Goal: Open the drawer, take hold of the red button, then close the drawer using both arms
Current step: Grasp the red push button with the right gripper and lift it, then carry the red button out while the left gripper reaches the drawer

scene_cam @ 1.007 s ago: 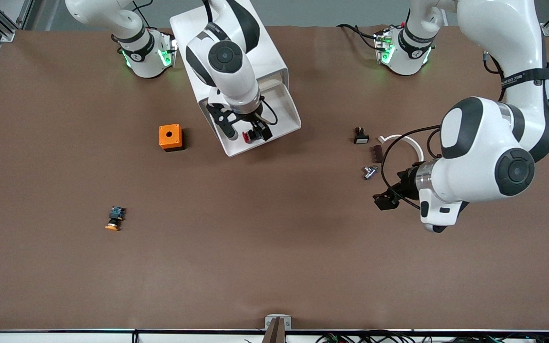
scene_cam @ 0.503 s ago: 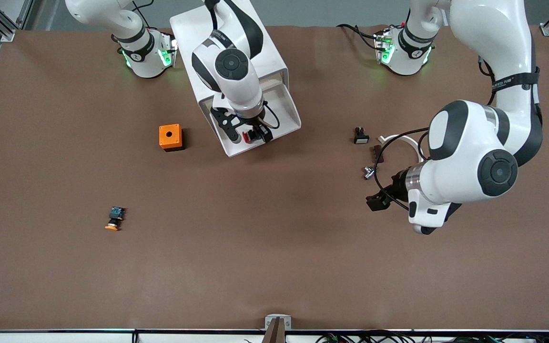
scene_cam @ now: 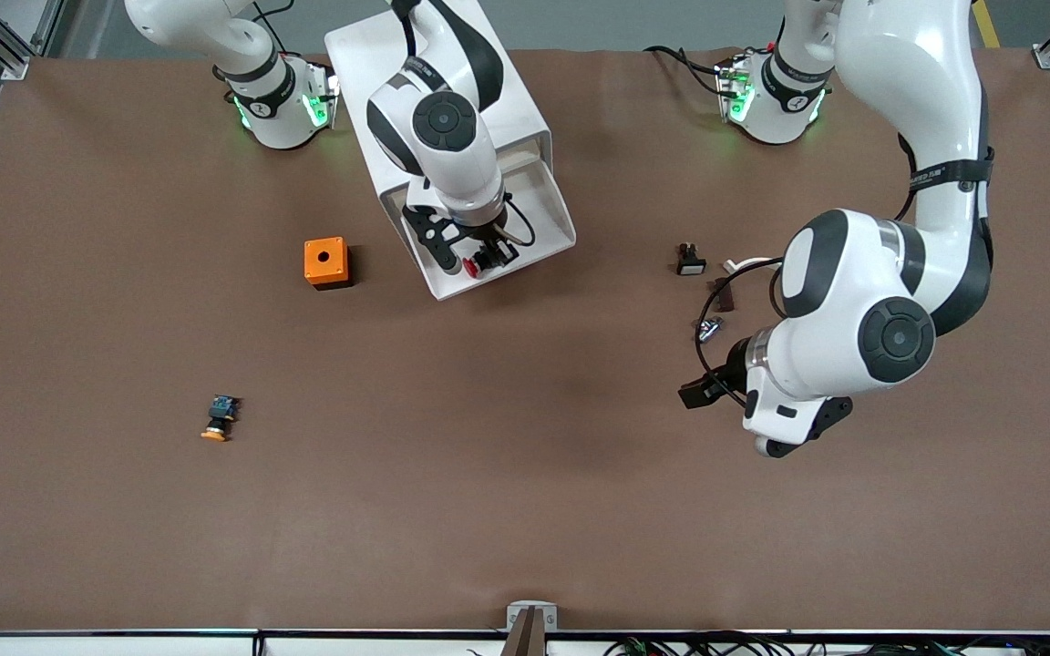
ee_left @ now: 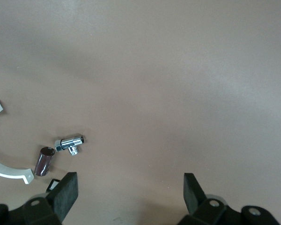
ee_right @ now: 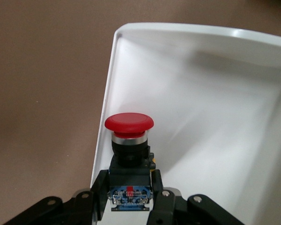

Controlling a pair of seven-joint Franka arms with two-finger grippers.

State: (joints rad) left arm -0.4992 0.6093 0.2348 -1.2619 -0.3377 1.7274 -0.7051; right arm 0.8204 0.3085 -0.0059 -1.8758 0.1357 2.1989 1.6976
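Observation:
The drawer (scene_cam: 543,211) stands pulled out of the white cabinet (scene_cam: 356,64). In it, near the front lip, lies the button (scene_cam: 470,266) with its red cap. My right gripper (scene_cam: 481,259) is down in the drawer and shut on the button's black body. In the right wrist view the red cap (ee_right: 129,123) points away from my right gripper (ee_right: 129,183), whose fingers press both sides of the body, with the drawer's white wall (ee_right: 210,89) around it. My left gripper (scene_cam: 696,394) hangs open over bare table; the left wrist view shows that left gripper (ee_left: 130,188) holding nothing.
An orange cube with a hole (scene_cam: 325,261) sits beside the drawer, toward the right arm's end. An orange-capped button (scene_cam: 219,419) lies nearer the front camera. By the left arm lie a chrome fitting (ee_left: 69,143), a dark cylinder (ee_left: 44,161), a white curved piece (ee_left: 7,171) and a small black part (scene_cam: 690,261).
My right gripper has shut on the button in the drawer. The left arm has swung toward the middle of the table, its gripper still open.

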